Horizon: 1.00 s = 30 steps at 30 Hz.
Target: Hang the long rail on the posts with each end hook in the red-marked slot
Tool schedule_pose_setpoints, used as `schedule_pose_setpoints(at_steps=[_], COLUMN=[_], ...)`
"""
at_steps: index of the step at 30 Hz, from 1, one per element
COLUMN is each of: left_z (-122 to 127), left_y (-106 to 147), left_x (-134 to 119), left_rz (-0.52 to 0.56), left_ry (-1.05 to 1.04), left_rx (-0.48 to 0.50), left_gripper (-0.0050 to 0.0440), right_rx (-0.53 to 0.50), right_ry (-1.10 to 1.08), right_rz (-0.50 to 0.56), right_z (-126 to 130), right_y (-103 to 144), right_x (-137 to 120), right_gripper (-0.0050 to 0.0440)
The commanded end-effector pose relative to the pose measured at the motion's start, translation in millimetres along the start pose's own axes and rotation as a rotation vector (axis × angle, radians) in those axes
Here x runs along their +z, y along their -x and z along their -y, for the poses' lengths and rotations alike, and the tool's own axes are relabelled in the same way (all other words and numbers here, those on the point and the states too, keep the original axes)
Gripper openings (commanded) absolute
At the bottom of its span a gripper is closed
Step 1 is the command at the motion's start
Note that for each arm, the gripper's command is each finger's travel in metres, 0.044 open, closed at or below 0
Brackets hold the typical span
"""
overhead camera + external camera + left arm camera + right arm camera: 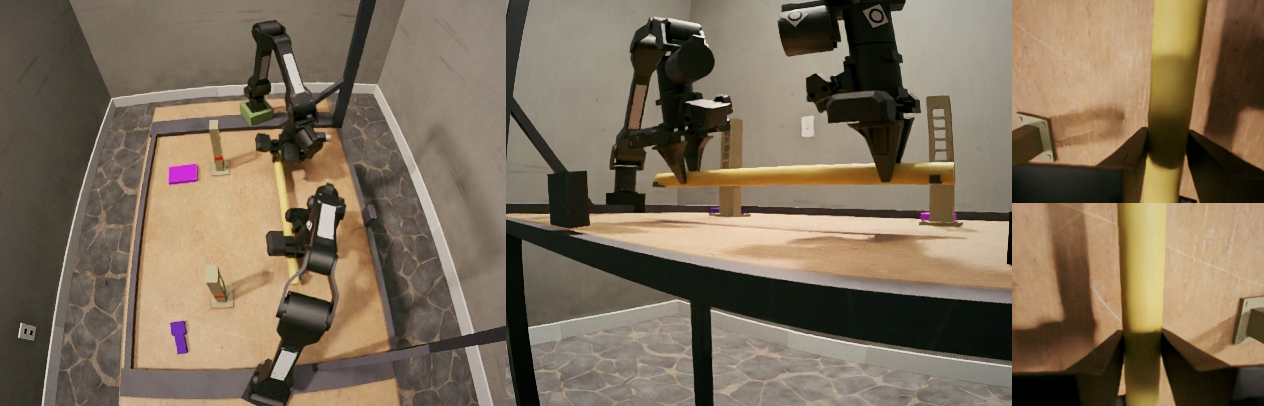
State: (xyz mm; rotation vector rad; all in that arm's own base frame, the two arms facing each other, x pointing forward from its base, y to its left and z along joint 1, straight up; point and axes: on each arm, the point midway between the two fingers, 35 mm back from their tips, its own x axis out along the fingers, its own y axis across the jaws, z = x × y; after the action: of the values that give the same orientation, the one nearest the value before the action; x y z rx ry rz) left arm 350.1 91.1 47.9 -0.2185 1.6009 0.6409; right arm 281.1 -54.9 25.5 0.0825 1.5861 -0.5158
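Note:
The long yellow rail (281, 190) (786, 175) (1177, 41) (1142, 271) is held roughly level above the table, clear of both posts. My left gripper (687, 175) (1165, 134) is shut on it near one end. My right gripper (891, 172) (1142, 335) is shut on it near the other end. A small dark piece (935, 178) shows at the rail's right end in the exterior view, on the side away from the posts. The near post (213, 280) (1026, 142) and the far post (215, 140) (940, 135) (1258, 323) stand upright. Their red marks show in the top view.
A magenta block (183, 174) (925, 217) lies beside the far post. A purple piece (179, 337) lies near the near post. The dark frame (142, 200) edges the table, with an upright (356, 60) by the far right corner.

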Motion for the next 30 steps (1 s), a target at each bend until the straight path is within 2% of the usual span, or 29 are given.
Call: schedule_pose_setpoints(at_steps=[1, 16, 30], left_z=[-3.9, -4.2, -12.3], left_y=[16.7, 16.8, 15.9], left_x=[2.4, 2.4, 2.7], left_rz=[0.028, 0.028, 0.028], left_ry=[0.003, 0.003, -0.008], left_rx=[-0.014, -0.023, -0.267], left_gripper=[-0.0050, -0.0050, -0.0050], right_rx=[0.014, 0.023, 0.267], right_ry=[-0.008, -0.008, -0.011], right_rz=[0.021, 0.021, 0.023], right_z=[-0.3, -0.2, 6.4], right_y=[12.4, 12.4, 11.7], right_x=[2.6, 2.6, 2.7], right_gripper=[-0.0050, -0.0050, -0.0050])
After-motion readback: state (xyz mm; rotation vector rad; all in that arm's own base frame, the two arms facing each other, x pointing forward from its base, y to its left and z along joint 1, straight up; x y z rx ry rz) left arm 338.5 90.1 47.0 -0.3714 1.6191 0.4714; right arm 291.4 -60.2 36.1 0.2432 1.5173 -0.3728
